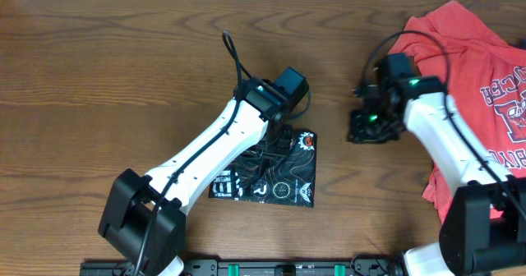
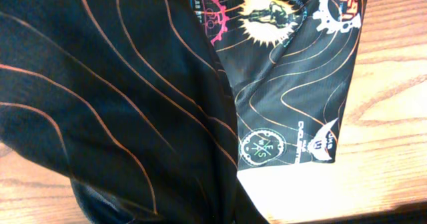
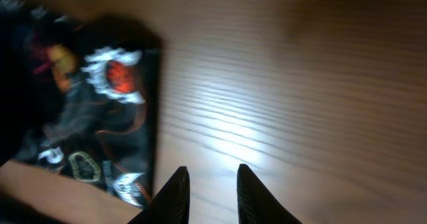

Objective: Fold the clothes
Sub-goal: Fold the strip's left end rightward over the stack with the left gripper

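At the table's [image 1: 99, 62] middle the black shirt [image 1: 283, 181] lies as a small squared packet, and the left gripper [image 1: 278, 138] holds its upper part lifted. I judge this to be the last fold on that shirt. The red shirt [image 1: 472, 54] lies rumpled at the right edge, partly under the right arm and not yet folded.

The left wrist view is filled with dark cloth, one layer lapping over the logo panel. No fingers show there, so I cannot tell how the left jaws stand, though the raised cloth tells me they have hold of it.

The right gripper [image 3: 212, 191] hangs over bare wood just right of the packet. Its fingers are a narrow gap apart, holding nothing and touching nothing.

The next move likely calls for bringing the right gripper to the packet's upper right corner and closing it on the cloth
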You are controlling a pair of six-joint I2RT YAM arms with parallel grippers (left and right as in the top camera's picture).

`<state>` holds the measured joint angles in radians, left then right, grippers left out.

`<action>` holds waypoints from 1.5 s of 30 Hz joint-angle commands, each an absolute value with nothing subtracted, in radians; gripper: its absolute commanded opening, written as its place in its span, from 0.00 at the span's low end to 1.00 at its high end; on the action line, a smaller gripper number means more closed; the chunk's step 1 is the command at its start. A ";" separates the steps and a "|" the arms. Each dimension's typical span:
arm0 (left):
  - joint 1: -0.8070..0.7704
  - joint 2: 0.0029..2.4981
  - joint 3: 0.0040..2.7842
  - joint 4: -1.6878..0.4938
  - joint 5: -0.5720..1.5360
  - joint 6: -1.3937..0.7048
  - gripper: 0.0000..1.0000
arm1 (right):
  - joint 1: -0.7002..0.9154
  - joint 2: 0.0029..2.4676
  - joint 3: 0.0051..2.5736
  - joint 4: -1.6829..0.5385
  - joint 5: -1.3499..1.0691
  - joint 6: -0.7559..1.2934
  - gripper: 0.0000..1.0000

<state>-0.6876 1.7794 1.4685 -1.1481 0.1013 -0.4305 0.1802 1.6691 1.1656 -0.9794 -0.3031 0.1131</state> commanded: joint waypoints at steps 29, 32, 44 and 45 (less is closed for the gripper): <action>-0.647 1.600 1.472 -1.235 0.097 -0.413 0.06 | 0.465 1.688 0.844 -0.549 -0.393 0.291 0.16; -0.648 1.599 1.472 -1.241 0.098 -0.413 0.06 | 0.465 1.688 0.843 -0.549 -0.392 0.297 0.16; -0.722 1.612 1.472 -1.194 0.130 -0.464 0.06 | 0.466 1.688 0.842 -0.558 -0.392 0.315 0.17; -0.732 1.620 1.472 -1.187 0.131 -0.470 0.06 | 0.466 1.688 0.841 -0.561 -0.392 0.316 0.16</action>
